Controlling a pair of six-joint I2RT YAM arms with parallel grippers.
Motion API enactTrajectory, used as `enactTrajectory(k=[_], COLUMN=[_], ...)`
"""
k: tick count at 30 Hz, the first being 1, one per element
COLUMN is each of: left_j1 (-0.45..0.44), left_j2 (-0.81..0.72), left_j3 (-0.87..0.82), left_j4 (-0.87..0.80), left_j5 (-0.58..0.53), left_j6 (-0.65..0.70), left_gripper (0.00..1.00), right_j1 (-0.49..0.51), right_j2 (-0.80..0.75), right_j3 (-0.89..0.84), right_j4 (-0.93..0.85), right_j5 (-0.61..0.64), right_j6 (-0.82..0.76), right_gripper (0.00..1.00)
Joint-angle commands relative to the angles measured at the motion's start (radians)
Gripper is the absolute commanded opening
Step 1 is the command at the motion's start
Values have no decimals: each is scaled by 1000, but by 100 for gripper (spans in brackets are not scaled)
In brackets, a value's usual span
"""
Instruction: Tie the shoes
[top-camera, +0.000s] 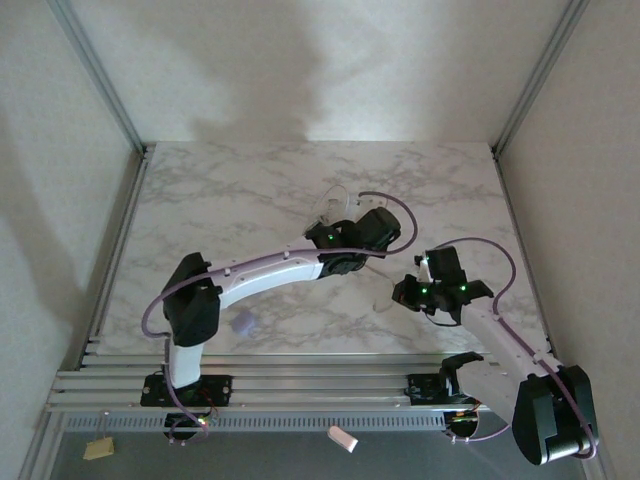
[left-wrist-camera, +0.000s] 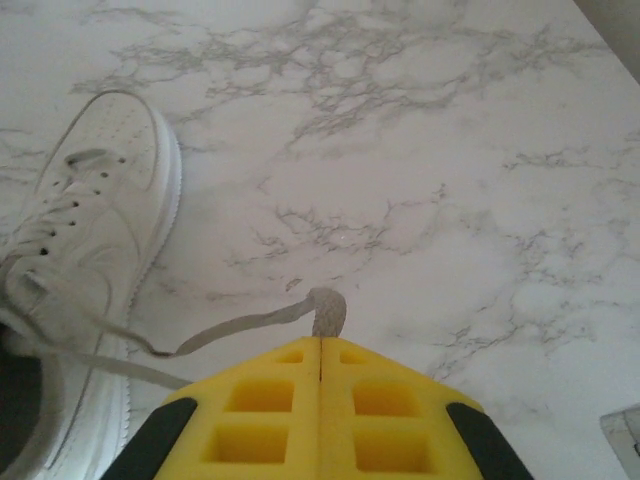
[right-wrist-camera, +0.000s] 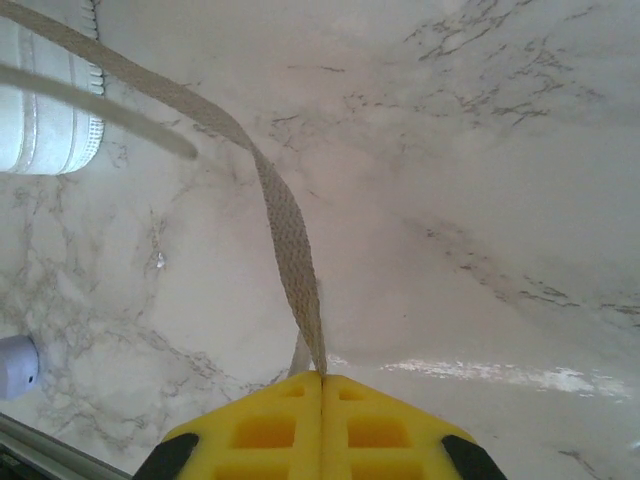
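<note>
The white sneaker (left-wrist-camera: 92, 228) (top-camera: 335, 200) lies at the left of the left wrist view, toe pointing away, and its top peeks out behind the left arm. My left gripper (left-wrist-camera: 320, 340) is shut on a bent piece of white lace (left-wrist-camera: 326, 310) that trails back to the shoe. My right gripper (right-wrist-camera: 322, 373) is shut on the other lace (right-wrist-camera: 285, 215), which runs slack up and left past the shoe's sole (right-wrist-camera: 45, 115). From above, the left gripper (top-camera: 352, 240) is beside the shoe and the right gripper (top-camera: 408, 292) sits to its lower right.
A small lavender blob (top-camera: 242, 322) lies on the marble table (top-camera: 230, 200) near the left arm's base, and also shows at the left edge of the right wrist view (right-wrist-camera: 14, 365). Metal frame posts and white walls enclose the table.
</note>
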Motion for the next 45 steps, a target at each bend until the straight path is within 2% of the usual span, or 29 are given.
enactTrajectory(k=[1,6,11,16,20,23,26,31,36,42,45], left_j1=[7,9,5,18,17,18,23,59,86,95,118], left_j2=[54,102,42,25,16,-30,-97,-181,-235,-296,-320], left_j3=[40,1,-112,-159,-149,-160,-205,-315,-422,-521,-540], left_j4=[-41,-52,2,39,56,73,107,154,235,361,382], left_j5=[48,120,155,165,163,139,93,28,31,37,55], left_j6=[42,32,1,-21,-28,-37,-65,-158,-213,-110,-64], left_gripper=[0,0,3,23,58,67,68,59,51,44,44], right_j1=[-6,-5,-5,-5,-5,-4,-4,-5,-6,-5,-5], right_j2=[-19,-77,-123,-158,-238,-276,-284,-282,-276,-261,-261], right_j3=[-18,-14,-12,-15,-17,-21,-18,26,98,167,178], right_j4=[-3,-41,-65,-52,-86,-96,-85,-61,-70,-27,23], right_j5=[5,32,81,38,34,41,16,-90,-179,-207,-209], right_j6=[12,8,6,3,3,23,45,87,110,216,279], right_gripper=[0,0,0,0,0,0,0,0,0,0,0])
